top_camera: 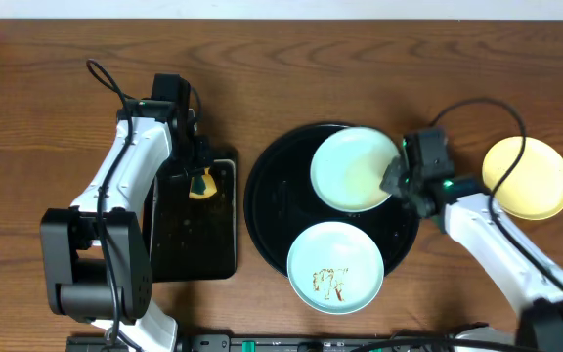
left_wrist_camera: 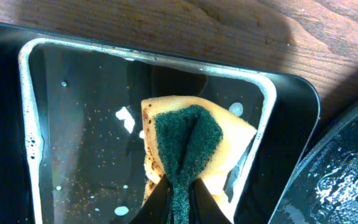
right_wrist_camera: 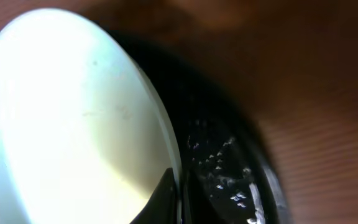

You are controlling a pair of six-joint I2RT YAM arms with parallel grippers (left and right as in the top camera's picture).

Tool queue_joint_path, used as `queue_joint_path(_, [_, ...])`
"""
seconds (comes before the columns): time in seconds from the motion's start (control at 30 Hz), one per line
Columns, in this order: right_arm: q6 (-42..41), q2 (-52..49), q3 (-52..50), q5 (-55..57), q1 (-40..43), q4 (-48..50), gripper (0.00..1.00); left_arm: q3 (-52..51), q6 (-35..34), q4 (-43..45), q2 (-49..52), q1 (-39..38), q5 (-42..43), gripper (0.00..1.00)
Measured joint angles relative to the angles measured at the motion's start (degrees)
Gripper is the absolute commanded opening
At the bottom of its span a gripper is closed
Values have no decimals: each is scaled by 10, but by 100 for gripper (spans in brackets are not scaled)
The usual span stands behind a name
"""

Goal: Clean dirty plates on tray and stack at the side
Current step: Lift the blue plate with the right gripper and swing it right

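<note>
mint-blue and streaked at its middle with thin brown sauce, the nearest plate lies at the near edge of the round black tray, its near side reaching over the raised rim. the tray's glossy floor is wet, and beads of water show on it in the right wrist view. farther in, on the tray's far half, the second mint plate shows a plain pale face, faintly yellowish toward its right side. the right gripper is clamped on this plate's right rim, with its fingers on either side of the edge. whether the plate is lifted off the tray i cannot tell. off to the right, on the bench of brown wood grain, the pale yellow plate lies alone, well apart from the tray, with a black cable crossing above it. left of the round tray and just beside it, a rectangular black tray holds water, foam along its wall and small specks. over its far end the left gripper is closed on a yellow sponge, whose dark green scouring face is folded between the fingers.
</note>
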State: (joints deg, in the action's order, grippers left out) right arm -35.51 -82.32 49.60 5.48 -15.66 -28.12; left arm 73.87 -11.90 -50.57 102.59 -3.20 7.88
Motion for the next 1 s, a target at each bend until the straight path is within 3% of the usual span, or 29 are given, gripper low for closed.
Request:
queue_joint_path(0.47, [150,39,93,186,-70,-165,1,0,0,6,0,0,26,8])
queue_joint_path(1.0, [300,38,231,406,-111,-234,1,0,0,14,0,0,28,8])
